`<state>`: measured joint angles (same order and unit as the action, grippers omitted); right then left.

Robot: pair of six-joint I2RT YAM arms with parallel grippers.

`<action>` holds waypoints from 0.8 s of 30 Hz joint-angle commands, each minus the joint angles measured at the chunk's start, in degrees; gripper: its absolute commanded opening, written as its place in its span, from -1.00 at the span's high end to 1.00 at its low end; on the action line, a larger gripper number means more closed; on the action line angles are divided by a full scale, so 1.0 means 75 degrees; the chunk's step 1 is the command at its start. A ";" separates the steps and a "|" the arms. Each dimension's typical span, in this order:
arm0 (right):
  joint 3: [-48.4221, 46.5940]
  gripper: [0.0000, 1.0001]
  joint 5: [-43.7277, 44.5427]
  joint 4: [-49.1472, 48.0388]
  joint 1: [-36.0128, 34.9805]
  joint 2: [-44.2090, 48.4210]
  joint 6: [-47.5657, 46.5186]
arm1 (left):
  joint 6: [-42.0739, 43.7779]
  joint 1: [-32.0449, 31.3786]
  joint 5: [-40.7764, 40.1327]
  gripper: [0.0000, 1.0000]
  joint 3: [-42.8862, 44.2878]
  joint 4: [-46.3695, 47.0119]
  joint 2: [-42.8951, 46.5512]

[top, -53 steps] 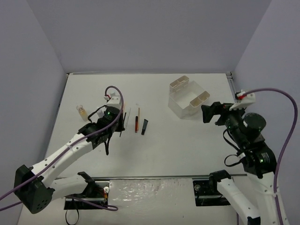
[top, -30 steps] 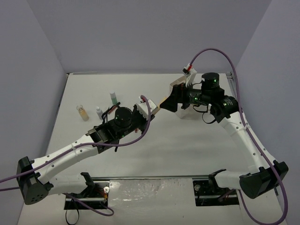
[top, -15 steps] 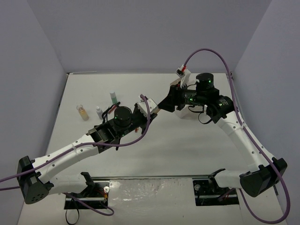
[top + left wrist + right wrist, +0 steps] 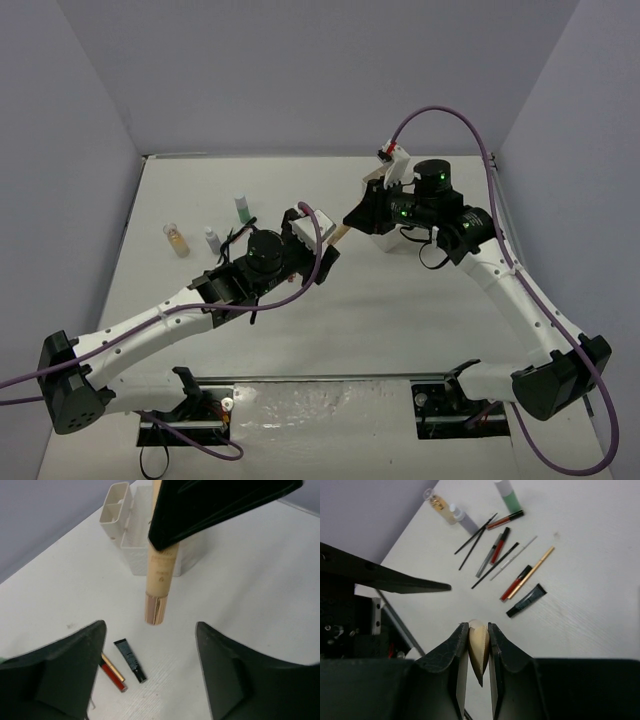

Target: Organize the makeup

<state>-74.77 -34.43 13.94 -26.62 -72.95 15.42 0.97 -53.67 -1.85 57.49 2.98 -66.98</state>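
A tan makeup tube [image 4: 159, 585] hangs above the table, with my right gripper [image 4: 476, 630] shut on its crimped end [image 4: 479, 647]. My left gripper [image 4: 150, 630] is open just below the tube's capped end, its fingers apart from it. In the top view the tube [image 4: 342, 230] spans between the right gripper [image 4: 354, 216] and the left gripper [image 4: 318, 248]. On the table below lie a black tube [image 4: 526, 600], a red pencil [image 4: 517, 582], a gold pencil [image 4: 537, 566] and several thin black and grey pencils [image 4: 492, 555].
The white compartment box [image 4: 132, 535] stands behind the tube, half hidden under the right arm in the top view [image 4: 374, 181]. An amber bottle [image 4: 176, 240], a small grey bottle [image 4: 212, 238] and a white-capped green bottle [image 4: 242, 208] stand at the left.
My right gripper closed on the tan tube. My left gripper then opened and let the tube go, drawing slightly back from it.
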 commanded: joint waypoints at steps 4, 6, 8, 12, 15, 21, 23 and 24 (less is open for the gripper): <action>-0.0356 1.00 0.2820 -0.0418 0.0107 -0.0271 -0.0655 | -0.1112 0.0024 -0.2176 -0.94 0.0184 -0.0806 0.0621; -0.0631 1.00 0.3612 -0.0408 0.0242 -0.0678 -0.0808 | -0.1441 0.0097 -0.2713 -0.94 0.0226 -0.1629 0.0847; -0.0908 1.00 0.4084 -0.0416 0.0410 -0.1039 -0.1017 | -0.1685 0.0256 -0.3057 -0.94 0.0251 -0.2201 0.1166; -0.1745 1.00 0.4686 -0.0418 0.0925 -0.2095 -0.1272 | -0.2420 0.0787 -0.3336 -0.94 0.0213 -0.3670 0.1722; -0.2477 1.00 0.5289 -0.0426 0.1171 -0.2850 -0.1444 | -0.2968 0.1376 -0.3055 -0.94 0.0131 -0.4648 0.2149; -0.3703 1.00 0.5825 -0.0533 0.1337 -0.4026 -0.1804 | -0.2923 0.2007 -0.2837 -0.94 -0.0053 -0.5482 0.2600; -0.3930 1.00 0.5935 -0.0610 0.1376 -0.4325 -0.1898 | -0.2850 0.2042 -0.2854 -0.94 -0.0225 -0.5405 0.2729; -0.4045 1.00 0.5918 -0.0644 0.1397 -0.4428 -0.1919 | -0.2837 0.2050 -0.2850 -0.94 -0.0340 -0.5355 0.2785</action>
<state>-99.25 5.65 13.33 -16.51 -104.60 3.73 -19.62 -39.01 -23.04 56.24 -35.88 -47.49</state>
